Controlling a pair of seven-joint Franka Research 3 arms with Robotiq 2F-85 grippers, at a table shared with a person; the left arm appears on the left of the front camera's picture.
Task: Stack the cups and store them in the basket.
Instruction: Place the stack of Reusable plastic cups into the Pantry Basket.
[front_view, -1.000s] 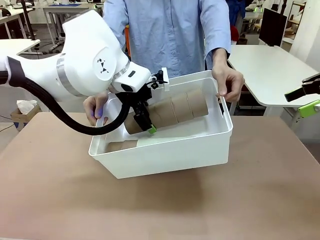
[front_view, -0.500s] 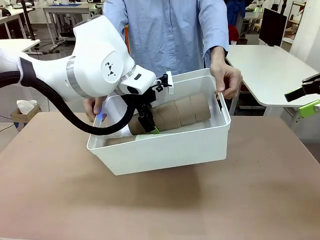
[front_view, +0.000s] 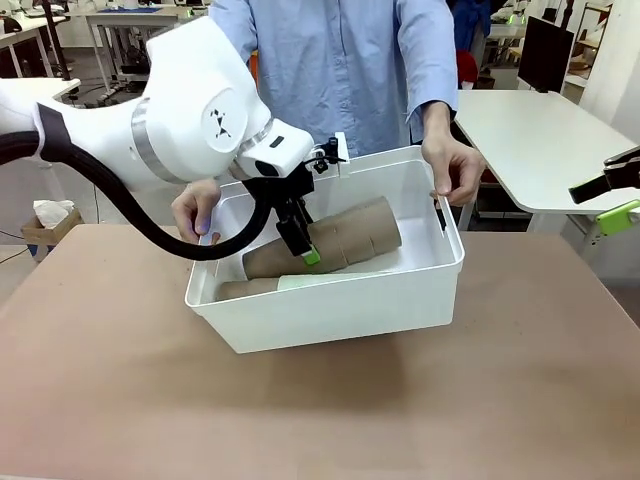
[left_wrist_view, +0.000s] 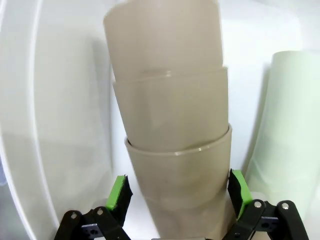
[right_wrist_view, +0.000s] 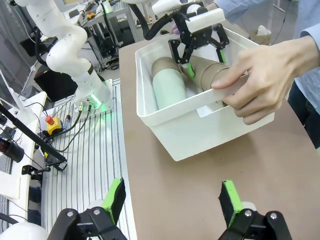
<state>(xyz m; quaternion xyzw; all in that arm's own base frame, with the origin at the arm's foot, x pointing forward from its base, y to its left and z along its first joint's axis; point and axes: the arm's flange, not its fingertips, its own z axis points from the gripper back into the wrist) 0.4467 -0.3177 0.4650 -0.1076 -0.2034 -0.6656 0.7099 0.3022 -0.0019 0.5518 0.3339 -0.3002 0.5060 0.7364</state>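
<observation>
The white basket (front_view: 330, 310) is slightly tilted in the air above the table, held at both short ends by a person's hands (front_view: 455, 165). Inside it, a stack of tan cups (front_view: 345, 238) lies on its side, with a mint-green cup (front_view: 320, 282) lying beside it toward the front wall. My left gripper (front_view: 305, 250) reaches down into the basket and is open. In the left wrist view its green pads (left_wrist_view: 119, 192) stand on either side of the tan stack (left_wrist_view: 172, 150), with the mint cup (left_wrist_view: 285, 125) to the right. My right gripper (right_wrist_view: 172, 205) hangs open and empty, off the table's right side (front_view: 610, 195).
The person stands at the far edge, directly behind the basket. Bare brown tabletop (front_view: 320, 410) lies in front of the basket and to both sides. A white table (front_view: 540, 140) stands at the back right. In the right wrist view the basket (right_wrist_view: 200, 130) is held near the table edge.
My left gripper has opened and let go of the tan stack, which now lies lower in the basket. The person has shifted and levelled the basket a little.
</observation>
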